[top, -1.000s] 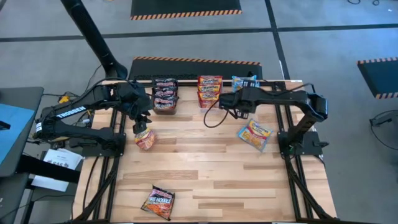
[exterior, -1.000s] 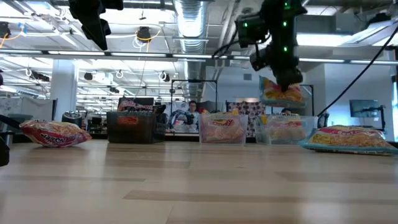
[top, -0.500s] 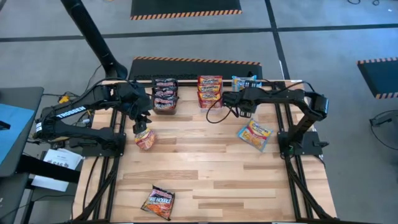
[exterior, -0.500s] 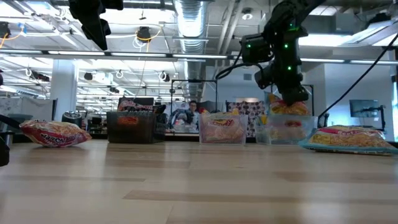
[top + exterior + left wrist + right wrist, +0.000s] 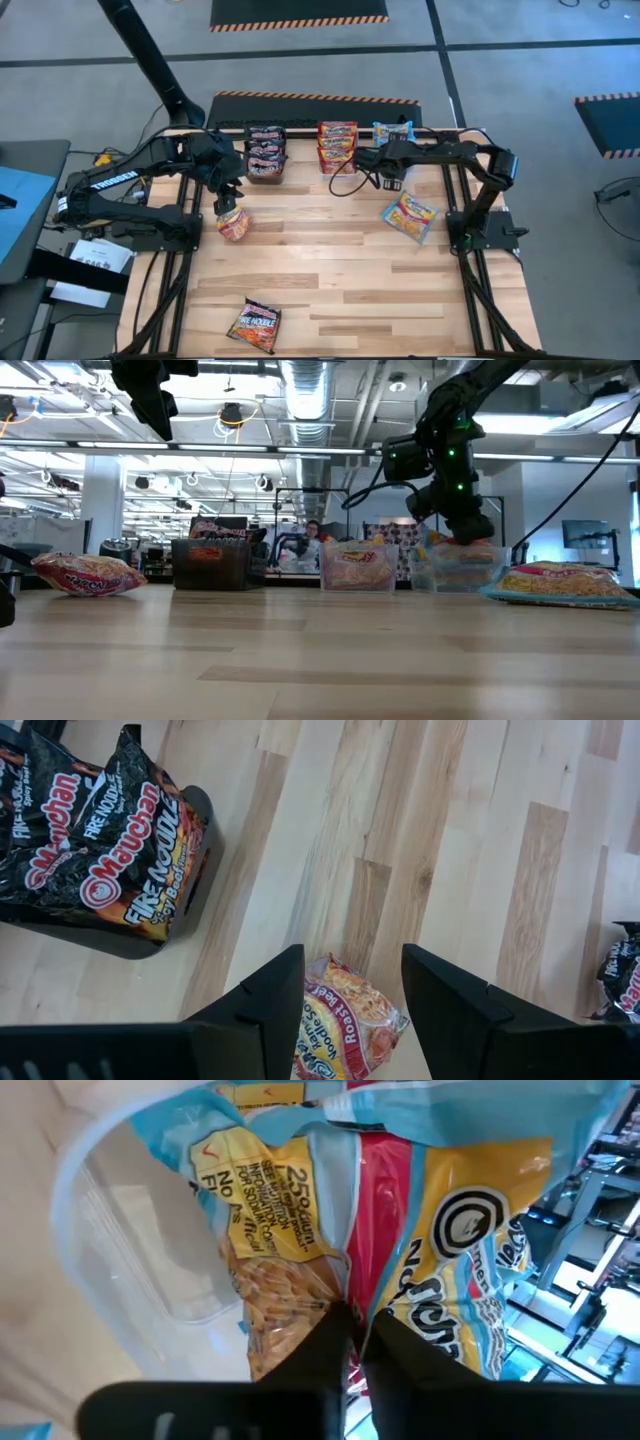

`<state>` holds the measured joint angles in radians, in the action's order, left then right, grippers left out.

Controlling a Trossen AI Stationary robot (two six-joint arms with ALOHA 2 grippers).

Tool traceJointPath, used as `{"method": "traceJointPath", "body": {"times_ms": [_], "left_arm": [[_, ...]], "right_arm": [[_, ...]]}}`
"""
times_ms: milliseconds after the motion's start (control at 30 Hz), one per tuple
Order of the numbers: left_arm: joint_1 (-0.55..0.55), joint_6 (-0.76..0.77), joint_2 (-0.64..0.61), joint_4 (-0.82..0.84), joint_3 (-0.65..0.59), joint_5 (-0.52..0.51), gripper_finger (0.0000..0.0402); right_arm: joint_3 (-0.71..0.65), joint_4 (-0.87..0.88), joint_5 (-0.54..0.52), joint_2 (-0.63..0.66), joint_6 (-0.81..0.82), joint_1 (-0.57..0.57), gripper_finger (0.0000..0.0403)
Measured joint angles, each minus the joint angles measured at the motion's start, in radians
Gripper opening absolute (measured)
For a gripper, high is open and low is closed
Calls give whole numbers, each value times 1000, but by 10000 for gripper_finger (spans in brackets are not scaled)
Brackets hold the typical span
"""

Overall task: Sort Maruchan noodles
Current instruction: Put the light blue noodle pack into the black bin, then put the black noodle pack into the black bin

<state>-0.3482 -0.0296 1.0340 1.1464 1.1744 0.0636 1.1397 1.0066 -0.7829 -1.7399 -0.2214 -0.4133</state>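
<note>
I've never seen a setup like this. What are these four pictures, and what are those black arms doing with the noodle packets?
Two robot arms sort ramen packets on a wooden table. One camera looks straight down, one sits at table height, and one rides on each wrist. At the far edge stand a black bin of dark packets, a clear bin of red packets and a clear bin for blue ones. The right gripper pinches a blue packet down in that bin. The left gripper hangs open over a red packet. A second blue packet and a dark packet lie loose on the table.
</note>
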Motion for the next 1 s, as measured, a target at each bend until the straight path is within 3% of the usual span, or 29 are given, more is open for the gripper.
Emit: {"method": "traceJointPath", "body": {"times_ms": [267, 533, 733, 1000], "left_arm": [[0, -10, 0, 0, 0, 0, 155], [0, -10, 0, 0, 0, 0, 155], [0, -3, 0, 0, 0, 0, 155], [0, 25, 0, 0, 0, 0, 155]], "right_arm": [[4, -2, 0, 6, 35, 18, 107], [118, 185, 20, 7, 154, 52, 141], [188, 242, 233, 7, 181, 25, 138], [195, 310, 360, 7, 223, -20, 128]]}}
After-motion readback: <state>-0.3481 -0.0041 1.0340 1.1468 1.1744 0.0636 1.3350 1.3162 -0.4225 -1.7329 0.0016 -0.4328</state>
